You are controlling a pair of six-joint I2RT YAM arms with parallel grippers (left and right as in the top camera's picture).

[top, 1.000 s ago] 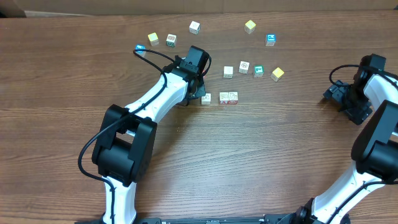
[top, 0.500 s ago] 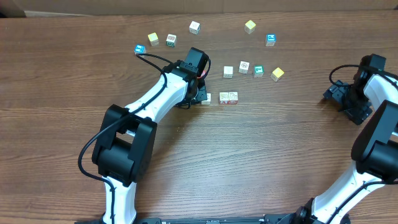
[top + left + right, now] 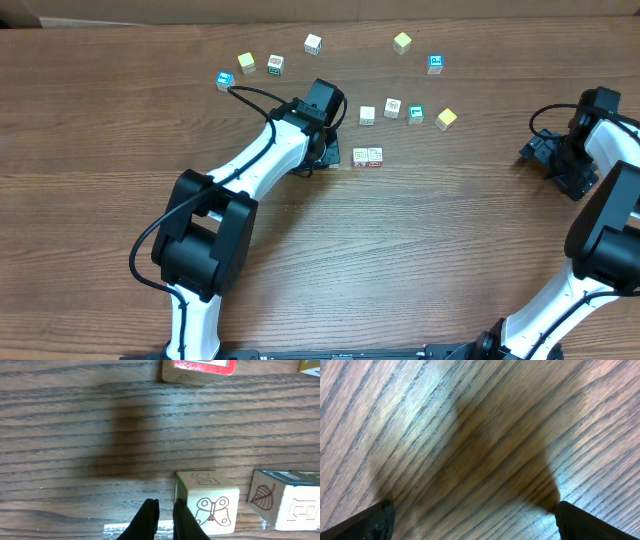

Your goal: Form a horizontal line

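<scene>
Two whitish cubes [image 3: 367, 157] sit touching in a short row at mid-table. My left gripper [image 3: 328, 152] is just left of them and covers a third cube in the overhead view. In the left wrist view, the left gripper [image 3: 165, 506] is shut and empty, its fingers against the left side of a whitish butterfly cube [image 3: 209, 503]. A leaf-printed cube [image 3: 282, 500] stands to its right with a small gap between them. My right gripper [image 3: 542, 154] is at the far right, away from the cubes. It is open over bare wood [image 3: 470, 460].
Loose cubes lie behind the row: a whitish one [image 3: 367, 115], another [image 3: 392, 106], a teal one [image 3: 416, 114], a yellow one [image 3: 446, 118]. Further back are yellow [image 3: 402, 42], blue [image 3: 435, 64], white [image 3: 313, 43] and several at the far left [image 3: 246, 62]. A red-topped cube [image 3: 200, 370] shows in the left wrist view.
My left gripper has moved right, toward the single cube; the gripper now covers that cube in the overhead view. The right arm has not moved.
</scene>
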